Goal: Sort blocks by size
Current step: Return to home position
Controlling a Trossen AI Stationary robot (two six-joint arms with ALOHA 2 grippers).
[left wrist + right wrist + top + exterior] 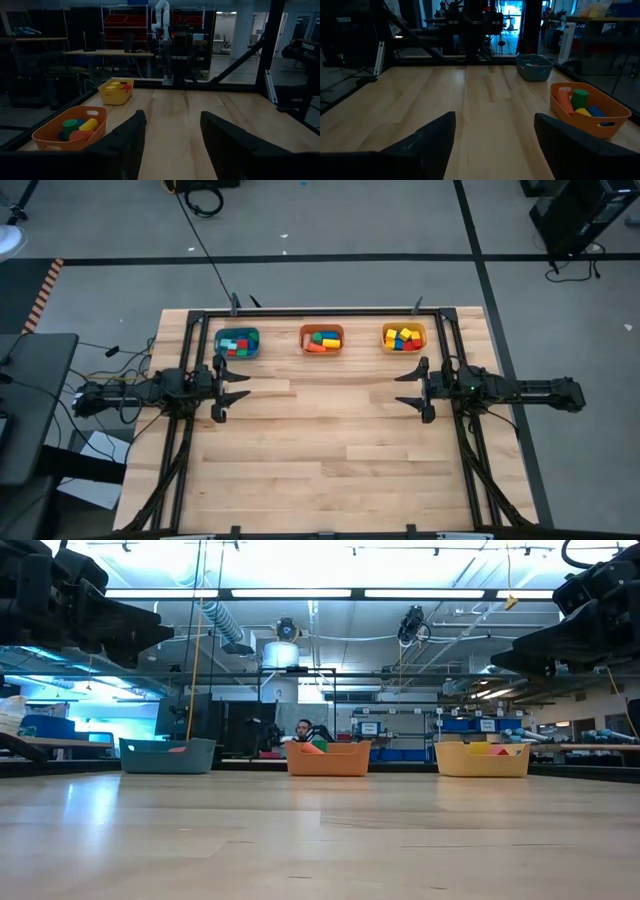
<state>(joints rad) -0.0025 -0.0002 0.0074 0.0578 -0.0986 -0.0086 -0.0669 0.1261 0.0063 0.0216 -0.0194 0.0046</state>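
The blocks (pixel 404 338) all sit inside the teal bin (pixel 167 756), orange bin (pixel 328 760) and yellow bin (pixel 482 760), which form a row across the low view's middle. In the high view, the left gripper (pixel 240 387) at centre-left and the right gripper (pixel 405 388) at centre-right hover over the surface (pixel 320 450), fingers spread and holding nothing. The likely risk is that an arm swinging toward the top edge clips a bin and spills blocks.

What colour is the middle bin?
The middle bin is orange; the low view shows it best.
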